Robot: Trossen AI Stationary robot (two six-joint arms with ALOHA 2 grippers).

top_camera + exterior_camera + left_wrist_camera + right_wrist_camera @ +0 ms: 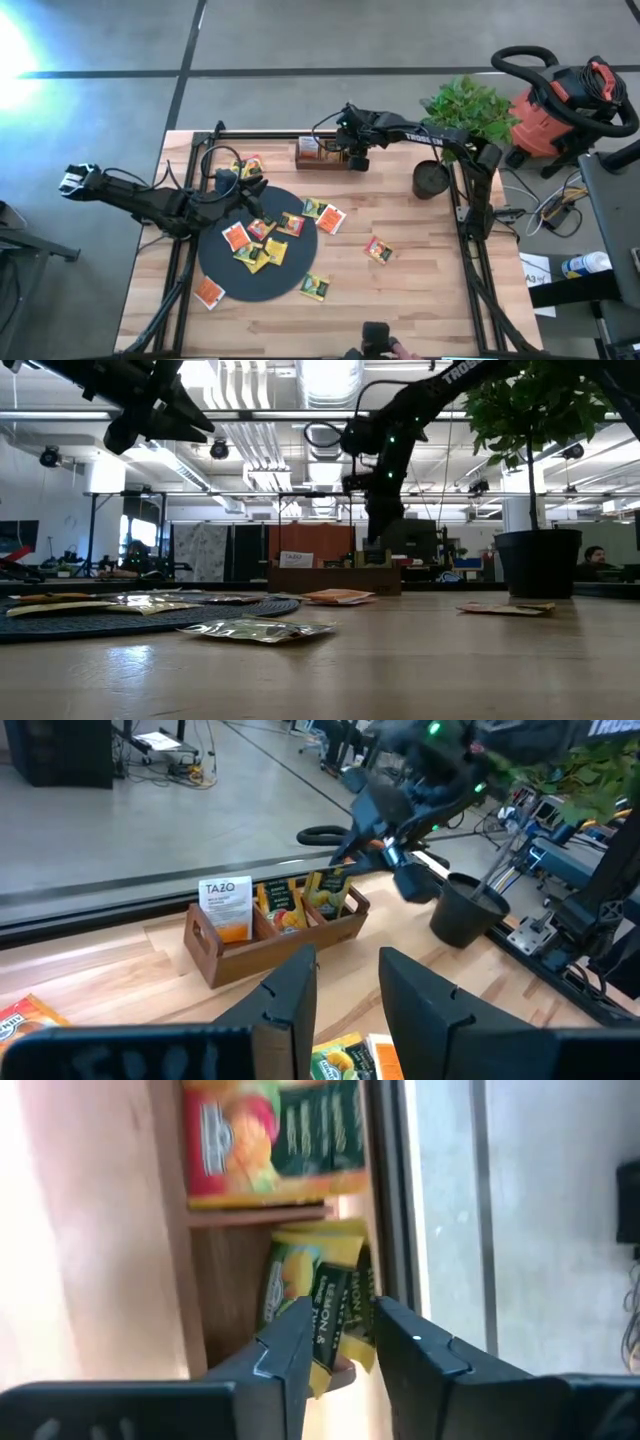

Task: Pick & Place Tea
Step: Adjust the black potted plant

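Note:
Several small tea packets, orange, yellow and green, lie flat on a black disc (225,268); others lie on the wood around it (378,250) (315,287) (208,292). At the far edge stands a brown wooden compartment tray (318,152) (275,925) with packets upright in it. My right gripper (357,160) (342,1340) hangs over the tray's right end, slanting down, open. A yellow packet (335,1295) stands in the compartment just beyond its fingertips. My left gripper (252,192) (347,985) waits open above the disc's far left part, holding nothing.
A potted plant in a black pot (432,178) stands at the far right of the table, close to the right arm. Black frame rails (470,215) run along the table's sides. A red vacuum (560,100) sits on the floor beyond the right edge.

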